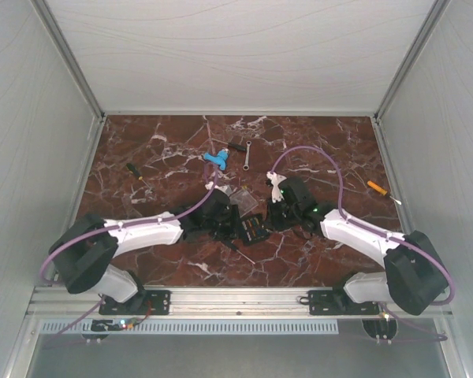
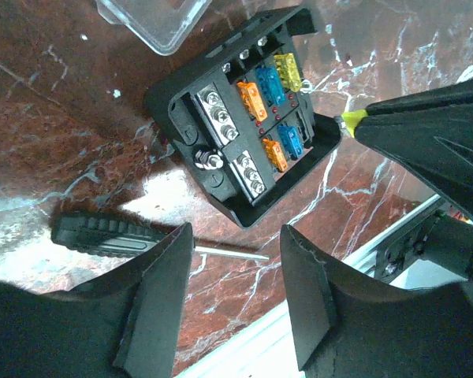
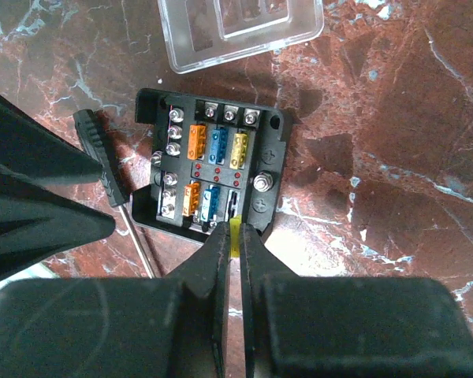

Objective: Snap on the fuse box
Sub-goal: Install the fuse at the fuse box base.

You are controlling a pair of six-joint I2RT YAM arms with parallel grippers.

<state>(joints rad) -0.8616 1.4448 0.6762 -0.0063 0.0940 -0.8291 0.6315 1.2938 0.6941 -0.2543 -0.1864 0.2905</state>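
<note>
The black fuse box (image 3: 213, 169) lies open on the marble table, with orange, blue and yellow fuses in its slots; it also shows in the left wrist view (image 2: 248, 134) and the top view (image 1: 252, 228). Its clear lid (image 3: 240, 27) lies just beyond it, off the box, and also shows in the left wrist view (image 2: 154, 20). My right gripper (image 3: 235, 228) is shut on a small yellow fuse (image 3: 235, 235), held at the box's near edge by an empty slot. My left gripper (image 2: 236, 232) is open and empty, just short of the box's corner.
A black-handled screwdriver (image 2: 102, 235) lies against the box's side, close to my left fingers. A blue plastic piece (image 1: 215, 160), a small wrench (image 1: 247, 155) and an orange-handled tool (image 1: 377, 188) lie further back. The metal rail (image 1: 236, 299) runs along the near edge.
</note>
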